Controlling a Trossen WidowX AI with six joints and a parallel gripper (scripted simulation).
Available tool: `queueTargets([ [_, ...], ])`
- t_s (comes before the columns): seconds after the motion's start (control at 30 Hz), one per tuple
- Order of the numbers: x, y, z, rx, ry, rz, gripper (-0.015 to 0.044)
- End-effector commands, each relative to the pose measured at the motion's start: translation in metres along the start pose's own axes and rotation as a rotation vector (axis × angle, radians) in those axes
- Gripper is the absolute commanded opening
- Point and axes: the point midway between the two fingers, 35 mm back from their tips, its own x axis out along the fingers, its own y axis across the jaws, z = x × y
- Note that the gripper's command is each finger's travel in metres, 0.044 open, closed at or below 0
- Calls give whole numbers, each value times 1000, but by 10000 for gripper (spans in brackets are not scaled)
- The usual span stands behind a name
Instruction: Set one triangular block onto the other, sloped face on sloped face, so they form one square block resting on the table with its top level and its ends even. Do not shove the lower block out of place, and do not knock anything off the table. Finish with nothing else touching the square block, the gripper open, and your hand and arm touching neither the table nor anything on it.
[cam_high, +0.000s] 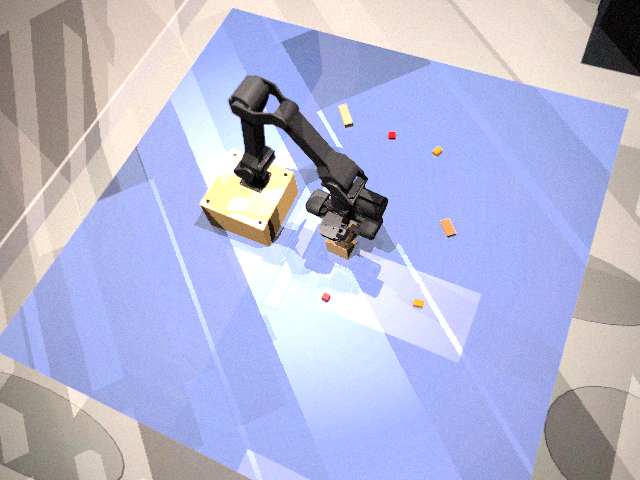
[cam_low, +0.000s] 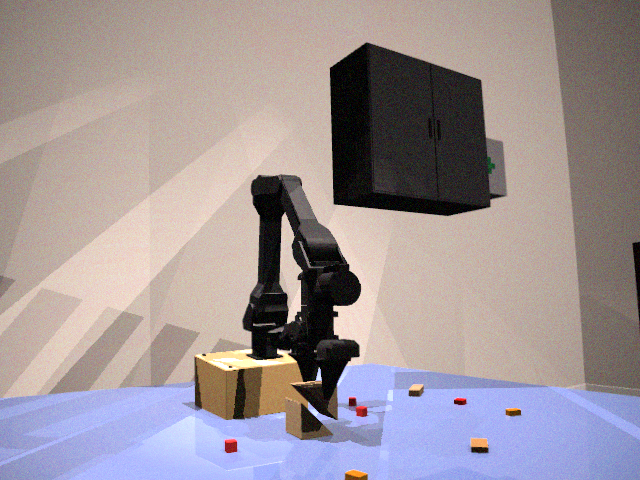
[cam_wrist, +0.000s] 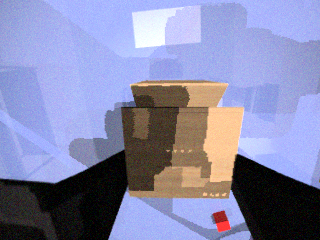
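Currently in the lowering step: pincer, parted to block width, grips the upper triangular block, sloped face downward. Lower triangular block sits on the tabletop, near-left of it. Next: shift over, align ends, descend gently, release.

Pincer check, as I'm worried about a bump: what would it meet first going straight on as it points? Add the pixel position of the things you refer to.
Heading down, the pincer (cam_high: 345, 235) (cam_low: 319, 400) (cam_wrist: 177, 154) would likely bring its held block (cam_low: 333, 404) (cam_wrist: 182, 150) against the lower block's (cam_high: 338, 249) (cam_low: 294, 418) (cam_wrist: 207, 95) slope; any remaining gap is unclear.
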Motion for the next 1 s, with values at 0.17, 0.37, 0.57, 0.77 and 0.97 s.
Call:
queueTargets([
  [0.17, 0, 0, 0, -5, 5, 5, 0],
  [0.37, 0, 0, -1, -7, 8, 6, 0],
  [0.57, 0, 0, -1, -8, 10, 7, 0],
  [0.77, 3, 0, 0, -8, 9, 7, 0],
  [0.97, 6, 0, 1, -8, 9, 7, 0],
])
